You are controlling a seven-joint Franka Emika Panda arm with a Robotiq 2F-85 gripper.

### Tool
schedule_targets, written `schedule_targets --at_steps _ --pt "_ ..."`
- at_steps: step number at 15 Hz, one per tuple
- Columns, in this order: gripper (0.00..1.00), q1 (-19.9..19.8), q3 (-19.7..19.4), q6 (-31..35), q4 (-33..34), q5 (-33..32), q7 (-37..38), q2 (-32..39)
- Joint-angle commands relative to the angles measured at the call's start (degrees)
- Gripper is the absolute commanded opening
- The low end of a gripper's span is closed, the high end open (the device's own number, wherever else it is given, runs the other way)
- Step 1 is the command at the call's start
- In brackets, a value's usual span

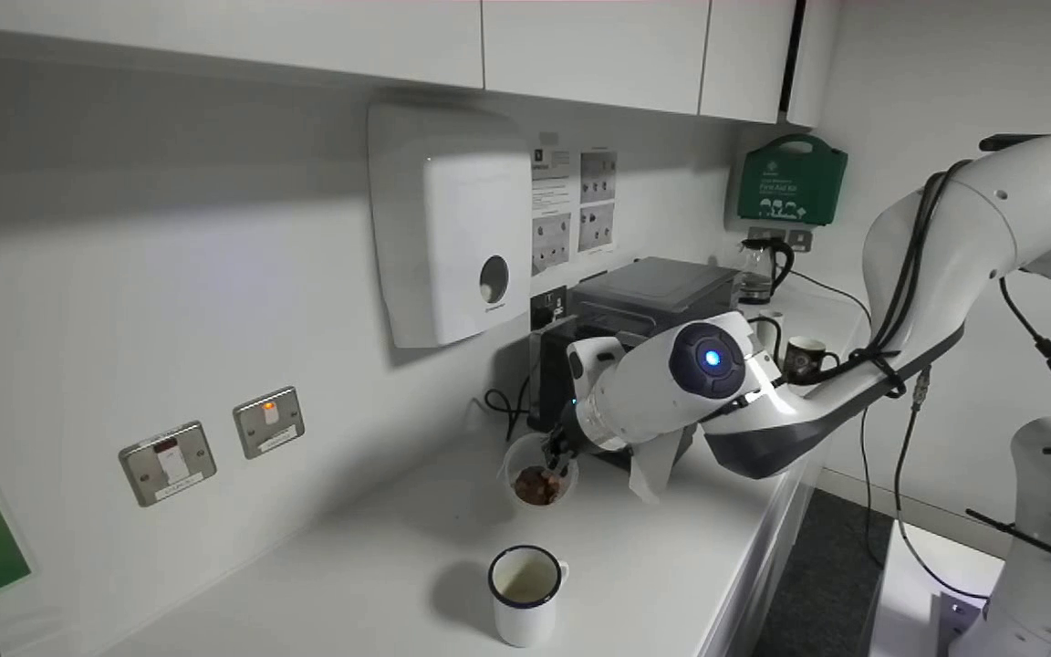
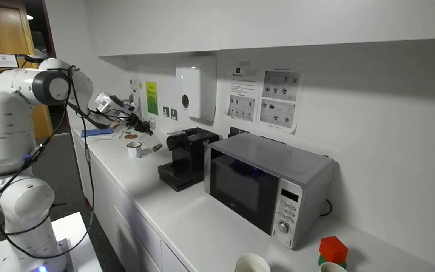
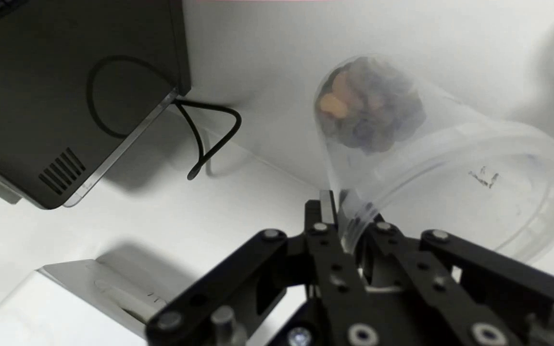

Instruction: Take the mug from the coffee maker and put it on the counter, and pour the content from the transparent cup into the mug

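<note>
My gripper is shut on the wall of the transparent cup (image 3: 443, 113) at its rim. In the wrist view the clear wall runs between the gripper's fingertips (image 3: 339, 206). In an exterior view the cup (image 2: 149, 141) hangs tilted from the gripper (image 2: 150, 132), with brown lumps gathered in its lower end. The white mug (image 1: 524, 625), dark-rimmed, stands upright on the counter (image 1: 379, 584), apart from the cup; its inside looks bare. The black coffee maker (image 2: 189, 156) stands beside the microwave; in an exterior view the arm partly hides it.
A grey microwave (image 2: 247, 189) is beyond the coffee maker. A white dispenser (image 1: 462, 228) hangs on the wall above the cup. Farther along are a glass jug (image 1: 755, 274) and a dark mug (image 1: 801, 360). A red block (image 2: 333, 249) and a white cup (image 2: 252, 263) are near the camera.
</note>
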Motion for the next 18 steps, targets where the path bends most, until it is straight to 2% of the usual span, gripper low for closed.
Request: schedule_targets --at_steps 1,6,9,10,18 --pt "0.02 1.43 0.98 -5.75 1.94 -4.77 6.00 0.61" --pt "0.02 2.52 2.05 -11.36 2.85 -5.81 12.99 1.43" --pt "0.02 1.82 2.15 -8.75 1.62 -3.15 11.27 1.59" --pt "0.10 1.83 2.14 -8.73 1.65 -2.96 11.28 1.65" --pt "0.10 1.93 2.05 -8.72 1.56 -2.90 11.28 2.86"
